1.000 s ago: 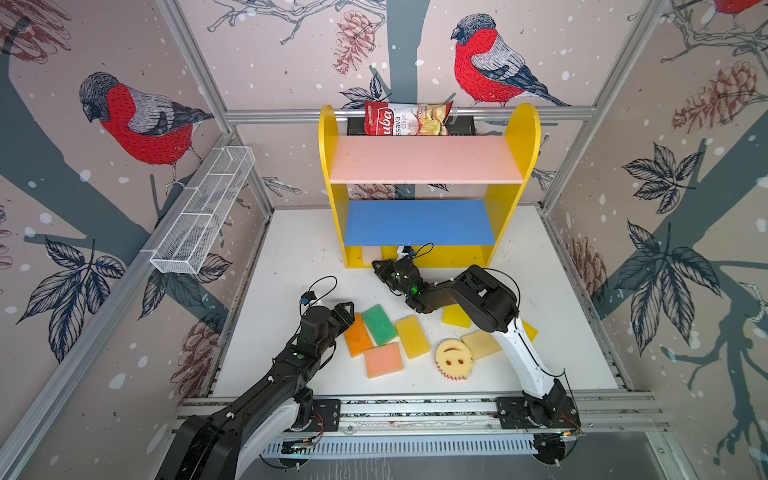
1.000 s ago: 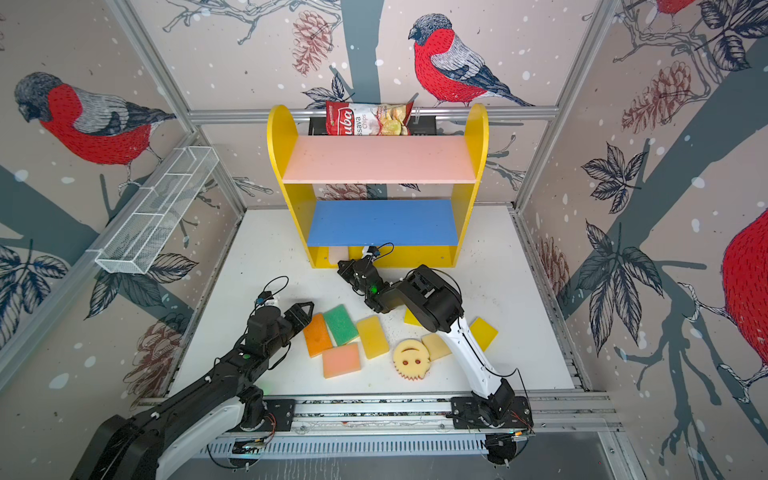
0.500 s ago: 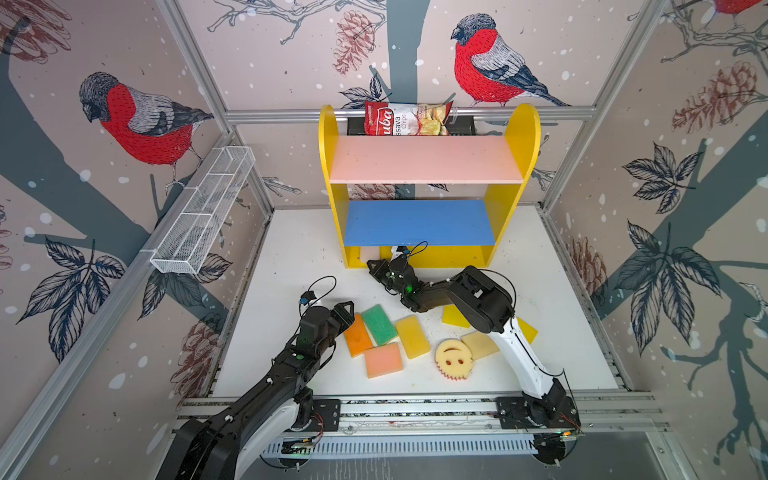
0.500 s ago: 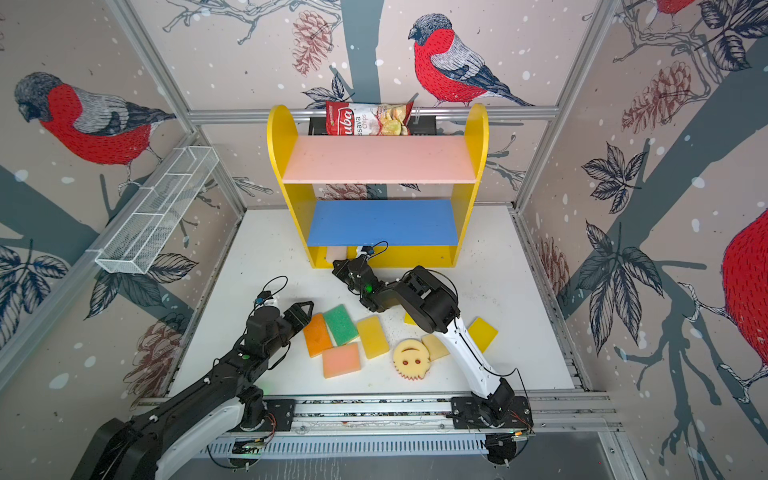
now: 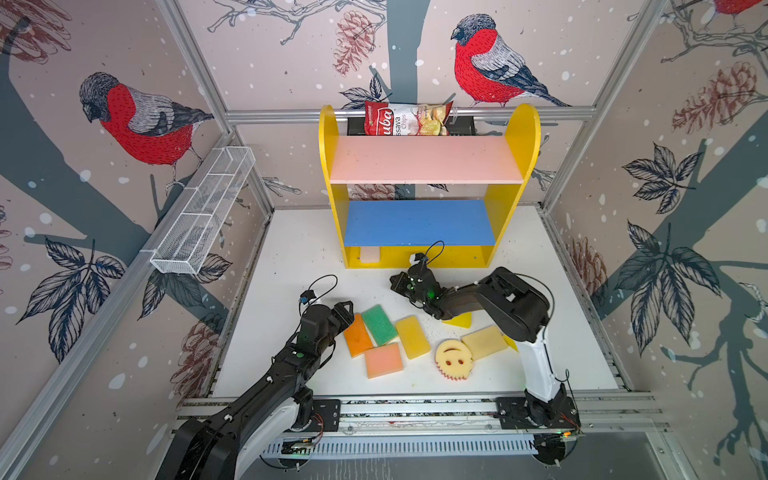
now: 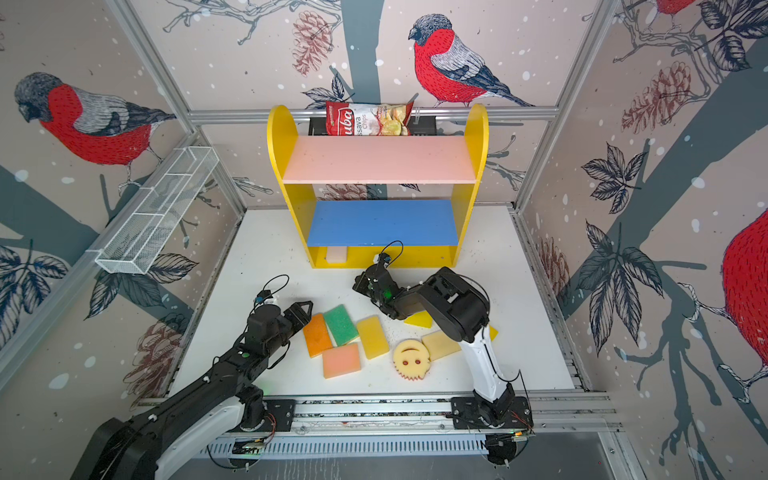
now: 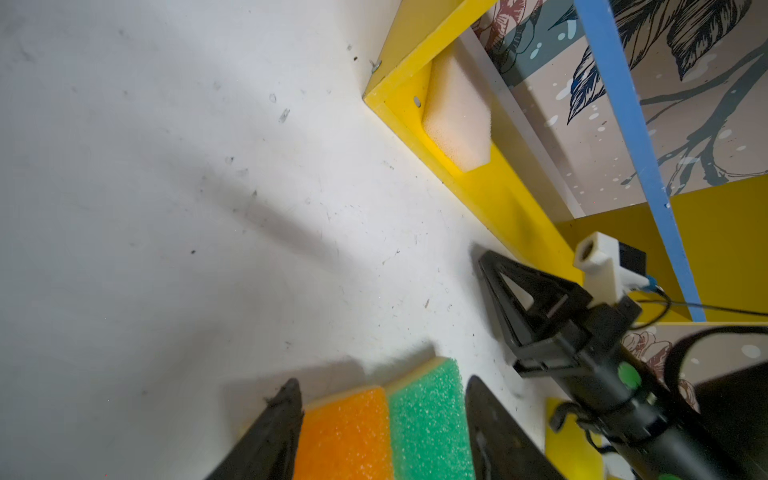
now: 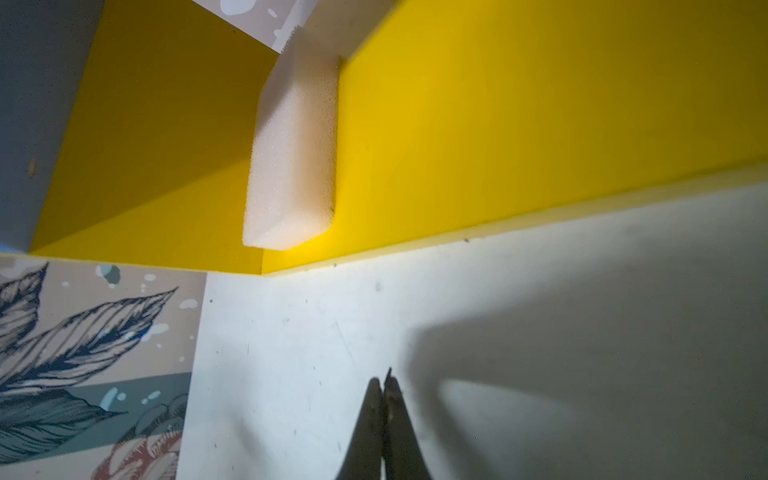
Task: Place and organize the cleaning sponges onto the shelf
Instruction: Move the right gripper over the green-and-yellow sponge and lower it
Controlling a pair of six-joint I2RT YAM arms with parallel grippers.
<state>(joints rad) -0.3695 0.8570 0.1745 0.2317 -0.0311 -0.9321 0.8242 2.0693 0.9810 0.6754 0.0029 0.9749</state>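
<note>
A cream sponge [image 8: 291, 158] is seen mid-frame, laid on the yellow shelf [image 8: 519, 124] beside its side panel; in the foreground the right gripper [image 8: 382, 381], jaws pressed together, is held over the white table [image 8: 291, 353].

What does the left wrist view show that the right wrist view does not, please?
Only the left wrist view: the orange sponge and green sponge side by side, framed by the fingers of the open left gripper, and the blue board of the shelf. Only the right wrist view: the seam where the right gripper presses its tips together, empty. Both: the cream sponge on the shelf's yellow base, the white table, the right gripper itself.
</note>
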